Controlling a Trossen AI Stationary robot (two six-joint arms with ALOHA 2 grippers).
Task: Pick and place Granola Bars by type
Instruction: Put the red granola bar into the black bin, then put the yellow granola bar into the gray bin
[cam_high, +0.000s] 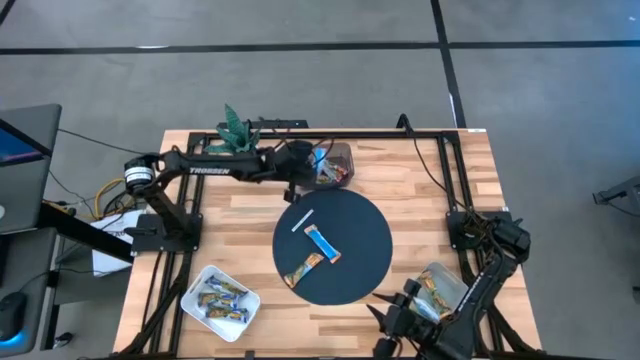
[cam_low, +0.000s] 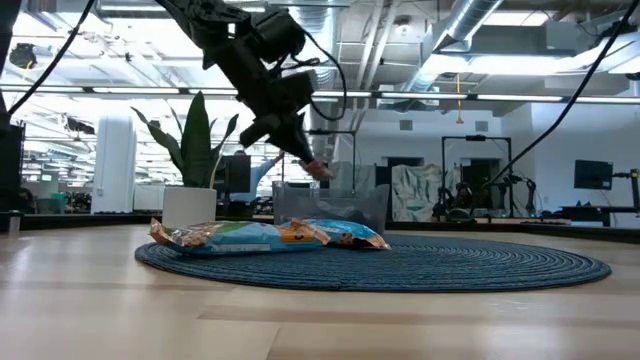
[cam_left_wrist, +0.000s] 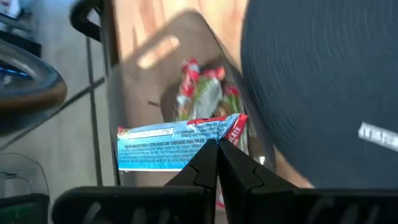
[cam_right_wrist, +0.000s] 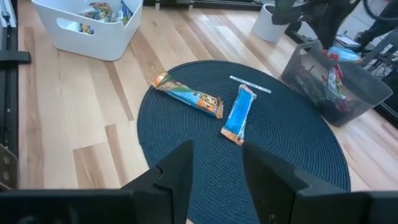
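While the left claw (cam_left_wrist: 217, 152) hangs directly above the clear grey plastic bin (cam_high: 345, 152) at the far edge of the wooden bench (cam_high: 240, 210), its fingers are pinched together on one end of a blue-and-white wrapped granola bar with a red end (cam_left_wrist: 177, 145).

Item held: bar's long axis runs crosswise from the fingertips, roughly level, over the bin's opening. Below it in the bin lie red-and-dark wrapped bars (cam_left_wrist: 202, 93). Judged step: release into this bin; the relation that counts is bar straight above bin, not over the mat.

Left arm pose: stretched across the far side of the bench, wrist tipped downward toward the bin.

Items remaining on the round dark woven mat (cam_high: 370, 230): one blue-wrapped bar (cam_high: 323, 243) and one orange-brown wrapped bar (cam_high: 304, 269), lying just beside each other near the mat's middle, long axes at an angle to one another. A thin white stick (cam_high: 303, 219) lies farther back on the mat.

Right claw (cam_right_wrist: 217, 168): fingers apart, holding nothing, parked at the near right edge of the bench, facing the mat. Both mat bars lie ahead of it, and it appears the nearer arm to them.

Other containers: white rectangular tray with bars (cam_high: 222, 302) at near left; clear container with bars (cam_high: 440, 288) at near right.
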